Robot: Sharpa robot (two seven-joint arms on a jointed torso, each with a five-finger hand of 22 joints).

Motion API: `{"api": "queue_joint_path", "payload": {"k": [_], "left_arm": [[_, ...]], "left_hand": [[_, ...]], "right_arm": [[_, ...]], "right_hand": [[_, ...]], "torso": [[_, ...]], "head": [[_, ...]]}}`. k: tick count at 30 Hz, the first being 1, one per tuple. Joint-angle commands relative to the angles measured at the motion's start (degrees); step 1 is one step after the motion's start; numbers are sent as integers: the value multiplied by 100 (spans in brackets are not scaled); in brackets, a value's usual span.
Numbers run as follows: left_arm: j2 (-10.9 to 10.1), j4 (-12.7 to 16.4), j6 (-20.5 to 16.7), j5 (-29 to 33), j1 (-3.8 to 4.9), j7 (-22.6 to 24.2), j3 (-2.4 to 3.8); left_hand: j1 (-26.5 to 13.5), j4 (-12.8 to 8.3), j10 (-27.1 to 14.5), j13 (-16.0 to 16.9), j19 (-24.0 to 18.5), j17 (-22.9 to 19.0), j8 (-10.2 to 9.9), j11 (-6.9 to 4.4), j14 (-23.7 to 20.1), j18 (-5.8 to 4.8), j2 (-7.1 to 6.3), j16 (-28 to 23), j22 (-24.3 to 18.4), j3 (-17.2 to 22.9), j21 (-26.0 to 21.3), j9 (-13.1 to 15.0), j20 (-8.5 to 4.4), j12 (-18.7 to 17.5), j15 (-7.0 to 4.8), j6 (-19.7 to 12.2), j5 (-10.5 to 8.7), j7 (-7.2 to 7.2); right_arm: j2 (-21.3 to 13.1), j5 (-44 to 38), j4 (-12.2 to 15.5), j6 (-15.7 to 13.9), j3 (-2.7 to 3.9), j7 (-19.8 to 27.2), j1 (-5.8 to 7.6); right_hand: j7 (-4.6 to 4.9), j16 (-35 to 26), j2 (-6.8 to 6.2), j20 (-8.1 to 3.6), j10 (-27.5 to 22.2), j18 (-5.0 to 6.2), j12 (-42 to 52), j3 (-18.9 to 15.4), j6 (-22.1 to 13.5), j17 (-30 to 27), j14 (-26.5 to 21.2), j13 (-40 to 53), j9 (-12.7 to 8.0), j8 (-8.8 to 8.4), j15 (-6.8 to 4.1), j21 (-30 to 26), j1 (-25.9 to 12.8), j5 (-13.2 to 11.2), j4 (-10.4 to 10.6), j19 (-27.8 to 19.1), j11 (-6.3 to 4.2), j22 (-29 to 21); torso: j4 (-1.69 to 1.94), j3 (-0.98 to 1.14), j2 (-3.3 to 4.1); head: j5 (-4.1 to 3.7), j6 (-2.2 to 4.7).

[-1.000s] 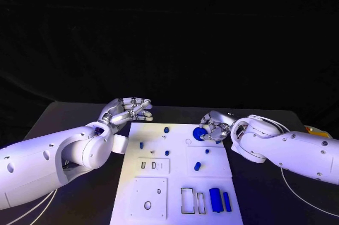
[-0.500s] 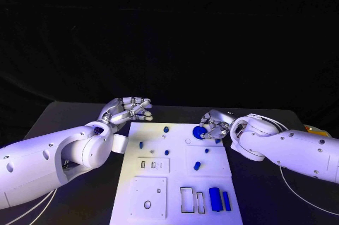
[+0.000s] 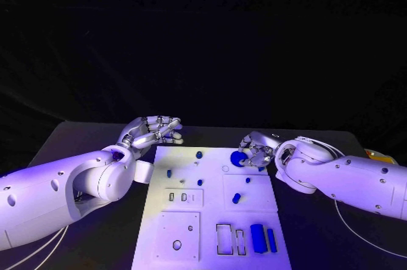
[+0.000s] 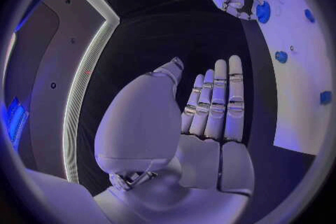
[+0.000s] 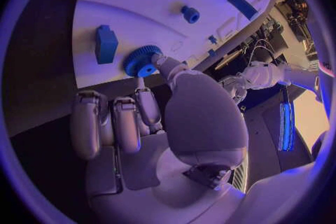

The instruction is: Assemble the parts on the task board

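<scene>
Right hand (image 3: 257, 153) pinches the round blue toothed gear (image 3: 239, 158) at the white rectangular task board's (image 3: 214, 240) upper right in the head view. Left hand (image 3: 153, 132), fingers straight and together, holds nothing upper left of the board.

My black table (image 3: 76, 142) carries the white board (image 3: 216, 223), lying flat at its middle, and a yellow object (image 3: 381, 157) at its right edge.
</scene>
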Motion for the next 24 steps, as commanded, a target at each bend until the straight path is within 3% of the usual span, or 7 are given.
{"api": "queue_joint_path", "payload": {"k": [1, 12, 24], "left_arm": [[7, 11, 115, 16, 6, 32, 4], [4, 0, 120, 16, 6, 30, 4], [22, -40, 124, 16, 5, 31, 4]], "left_hand": [[-20, -6, -23, 5, 5, 7, -27, 0, -42, 15, 26, 37, 1, -27, 31, 6, 24, -17, -3, -5, -15, 89], [-20, -6, -23, 5, 5, 7, -27, 0, -42, 15, 26, 37, 1, -27, 31, 6, 24, -17, -3, -5, -15, 89], [-8, -5, -15, 13, 1, 50, -25, -2, -63, 17, 35, 59, -2, -43, 36, 14, 26, -14, -3, 0, -16, 88]], "right_arm": [[0, -372, 41, -107, -14, -122, -24], [-53, -874, 234, -589, -14, -239, -37], [-73, -1396, 780, -921, -6, -413, -1]], "right_hand": [[-34, 28, 108, -19, 109, -118, 120, 97, 128, 810, 474, 146, 22, 57, -7, 45, 32, -135, -7, 56, -32, 339], [-69, 44, 138, -46, 259, -139, 283, 221, 257, 857, 483, 357, 34, 65, -34, 108, 7, -145, 13, 103, -64, 438], [-78, 49, 122, -54, 290, -150, 313, 237, 290, 871, 486, 396, 35, 60, -41, 139, -31, -150, 32, 126, -71, 484]], "torso": [[0, 1, 0], [2, 2, 0], [2, 3, 0]], "head": [[-4, -5], [-15, 16], [5, 66]]}}
